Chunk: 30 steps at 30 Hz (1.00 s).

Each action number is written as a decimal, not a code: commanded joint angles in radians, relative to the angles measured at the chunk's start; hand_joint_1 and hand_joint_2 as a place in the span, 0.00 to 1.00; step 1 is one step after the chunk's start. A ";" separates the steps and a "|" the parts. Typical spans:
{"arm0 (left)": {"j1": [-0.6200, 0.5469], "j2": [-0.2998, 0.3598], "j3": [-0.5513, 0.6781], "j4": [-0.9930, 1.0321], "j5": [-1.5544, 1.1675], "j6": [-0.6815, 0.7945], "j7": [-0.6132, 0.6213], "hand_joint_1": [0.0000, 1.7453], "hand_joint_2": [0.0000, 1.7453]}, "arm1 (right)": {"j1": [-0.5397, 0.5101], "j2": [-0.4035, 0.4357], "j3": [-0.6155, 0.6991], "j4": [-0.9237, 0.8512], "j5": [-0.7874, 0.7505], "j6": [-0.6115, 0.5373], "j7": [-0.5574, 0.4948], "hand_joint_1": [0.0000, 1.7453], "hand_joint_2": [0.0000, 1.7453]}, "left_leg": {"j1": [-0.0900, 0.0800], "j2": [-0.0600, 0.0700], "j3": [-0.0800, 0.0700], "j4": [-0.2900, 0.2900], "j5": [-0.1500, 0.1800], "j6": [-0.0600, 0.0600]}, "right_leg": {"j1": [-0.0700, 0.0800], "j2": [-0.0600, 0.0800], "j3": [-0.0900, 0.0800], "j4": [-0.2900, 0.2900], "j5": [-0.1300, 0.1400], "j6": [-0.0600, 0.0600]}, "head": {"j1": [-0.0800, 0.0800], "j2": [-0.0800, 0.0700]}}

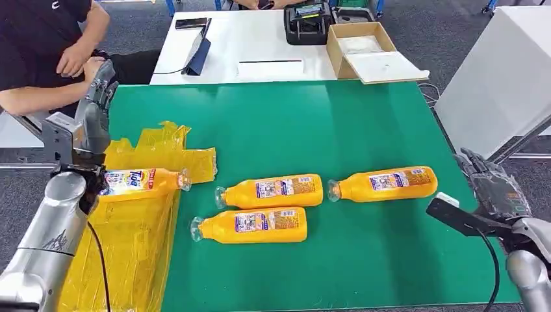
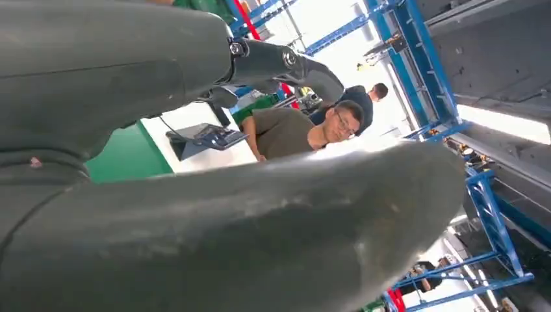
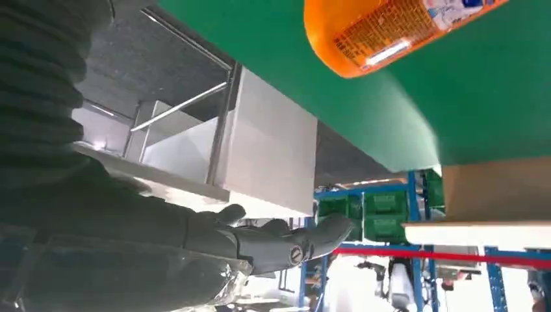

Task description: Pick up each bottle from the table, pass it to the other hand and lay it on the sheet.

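Note:
One orange bottle (image 1: 140,182) lies on the crinkled yellow sheet (image 1: 130,253) at the left of the green table (image 1: 338,123). Three more orange bottles lie on the green surface: one in the middle (image 1: 269,192), one nearer to me (image 1: 250,226), and one to the right (image 1: 383,184), whose base (image 3: 390,32) also appears in the right wrist view. My left hand (image 1: 97,97) is raised above the sheet's far side, fingers (image 2: 286,65) straight, holding nothing. My right hand (image 1: 494,185) hovers at the table's right edge, fingers (image 3: 286,244) spread and empty, just right of the rightmost bottle.
A person (image 1: 45,45) sits at the far left, close to my left hand. Behind the green table a white table (image 1: 260,45) carries a cardboard box (image 1: 364,49), a black device (image 1: 308,23) and a dark tablet (image 1: 198,49). Another white table (image 1: 500,78) stands at the right.

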 commanded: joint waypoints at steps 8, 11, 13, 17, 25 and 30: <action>-0.132 -0.045 -0.036 0.126 0.029 0.015 0.004 0.00 0.00 | -0.484 0.098 0.467 0.539 -0.019 0.005 -0.050 0.00 1.00 | 0.001 0.009 0.005 0.000 -0.001 -0.003 | 0.001 0.005 0.004 -0.001 0.002 0.000 | 0.000 0.000; -0.128 -0.047 -0.035 0.119 0.028 0.018 0.004 0.00 0.00 | -0.476 0.090 0.480 0.533 -0.030 -0.007 -0.042 0.00 1.00 | 0.001 0.005 0.004 0.000 0.001 -0.001 | 0.001 0.002 0.003 -0.001 0.001 0.001 | 0.000 0.000; -0.128 -0.048 -0.035 0.120 0.028 0.020 0.004 0.00 0.00 | -0.473 0.083 0.485 0.527 -0.039 -0.011 -0.040 0.00 1.00 | 0.001 0.002 0.003 0.000 0.001 -0.001 | 0.000 0.000 0.003 0.000 0.001 0.001 | 0.000 0.000; -0.124 -0.063 -0.032 0.095 0.027 0.024 0.010 0.00 0.00 | -0.487 0.111 0.512 0.550 -0.034 -0.008 -0.035 0.00 1.00 | 0.001 0.002 0.003 0.001 0.000 0.000 | 0.001 0.000 0.003 0.000 0.001 0.001 | 0.000 0.000; -0.072 -0.047 0.012 0.012 0.039 0.043 0.034 0.00 0.00 | -0.536 0.112 0.611 0.617 -0.032 0.020 -0.051 0.00 1.00 | 0.000 0.003 0.001 0.001 0.001 0.000 | 0.000 0.001 0.002 0.000 0.001 0.001 | 0.000 0.000; -0.072 -0.047 0.012 0.012 0.039 0.043 0.034 0.00 0.00 | -0.536 0.110 0.611 0.617 -0.033 0.021 -0.052 0.00 1.00 | 0.000 0.003 0.003 0.002 -0.001 -0.001 | 0.000 -0.001 0.003 0.001 0.000 0.001 | 0.000 0.000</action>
